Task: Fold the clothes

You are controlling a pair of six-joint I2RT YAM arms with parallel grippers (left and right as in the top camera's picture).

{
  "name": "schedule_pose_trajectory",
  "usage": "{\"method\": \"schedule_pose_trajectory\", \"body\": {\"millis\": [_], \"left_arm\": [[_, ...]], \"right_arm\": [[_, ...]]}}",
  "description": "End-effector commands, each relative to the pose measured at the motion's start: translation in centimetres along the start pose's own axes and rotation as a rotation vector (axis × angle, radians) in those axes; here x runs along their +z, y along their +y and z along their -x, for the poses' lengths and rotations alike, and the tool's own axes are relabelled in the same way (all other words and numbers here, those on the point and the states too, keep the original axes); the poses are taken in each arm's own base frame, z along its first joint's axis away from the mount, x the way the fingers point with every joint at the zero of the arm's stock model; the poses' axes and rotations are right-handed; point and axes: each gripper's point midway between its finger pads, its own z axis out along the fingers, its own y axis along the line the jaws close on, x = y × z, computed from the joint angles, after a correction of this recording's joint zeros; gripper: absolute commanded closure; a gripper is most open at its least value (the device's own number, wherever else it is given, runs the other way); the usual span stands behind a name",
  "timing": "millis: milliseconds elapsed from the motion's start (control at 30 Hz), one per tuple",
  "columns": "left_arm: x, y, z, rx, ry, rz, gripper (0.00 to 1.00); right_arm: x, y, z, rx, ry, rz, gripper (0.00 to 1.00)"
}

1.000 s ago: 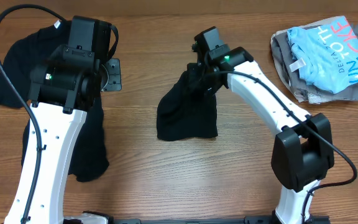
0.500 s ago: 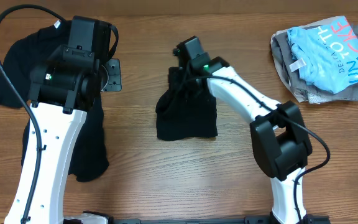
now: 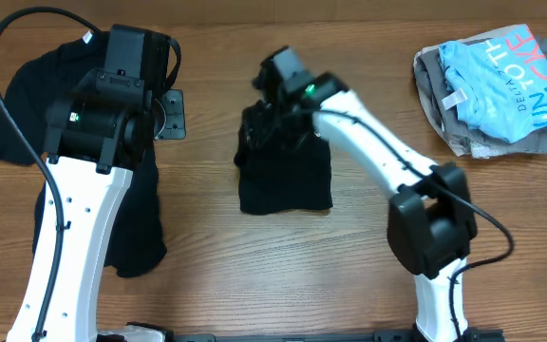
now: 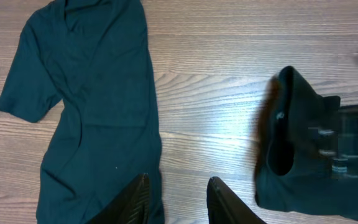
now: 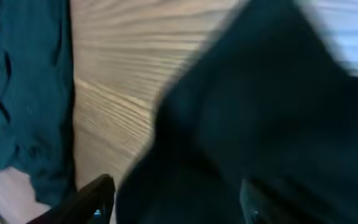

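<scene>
A black shirt (image 3: 288, 176) lies folded and bunched at the table's middle; the left wrist view shows it (image 4: 303, 155) at the right edge. My right gripper (image 5: 174, 196) hangs over its top left corner (image 3: 259, 109), jaws wide apart, with blurred black cloth (image 5: 260, 112) under and between them. A second black shirt (image 4: 92, 112) lies spread flat on the left, partly under my left arm (image 3: 93, 123). My left gripper (image 4: 178, 202) is open above that shirt's right edge, bare wood between its fingers.
At the far right a light-blue printed tee (image 3: 497, 81) lies on a grey garment (image 3: 440, 104). The wooden table (image 3: 368, 285) shows between the two black shirts and along the front. The spread shirt (image 5: 23, 93) also appears at the right wrist view's left edge.
My right gripper has swung left along the middle shirt's top edge and its jaws have come apart. The shirt's raised upper part has dropped leftward. The left arm has not moved.
</scene>
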Motion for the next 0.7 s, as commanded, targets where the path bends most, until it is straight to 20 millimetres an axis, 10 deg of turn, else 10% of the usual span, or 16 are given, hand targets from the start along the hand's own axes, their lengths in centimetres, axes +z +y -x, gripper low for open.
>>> {"method": "schedule_pose_trajectory", "body": {"millis": [0, 200, 667], "left_arm": [[0.0, 0.4, 0.3, 0.012, -0.009, 0.013, 0.67], [0.0, 0.3, 0.5, 0.01, -0.015, 0.011, 0.66], [0.0, 0.2, 0.4, 0.011, -0.011, 0.006, 0.64]], "right_arm": [[-8.6, -1.2, 2.2, 0.01, -0.119, -0.077, 0.2], [-7.9, -6.0, -1.7, 0.122, 0.036, -0.176, 0.14], [-0.1, -8.9, -8.6, 0.149, 0.202, -0.223, 0.18]]}}
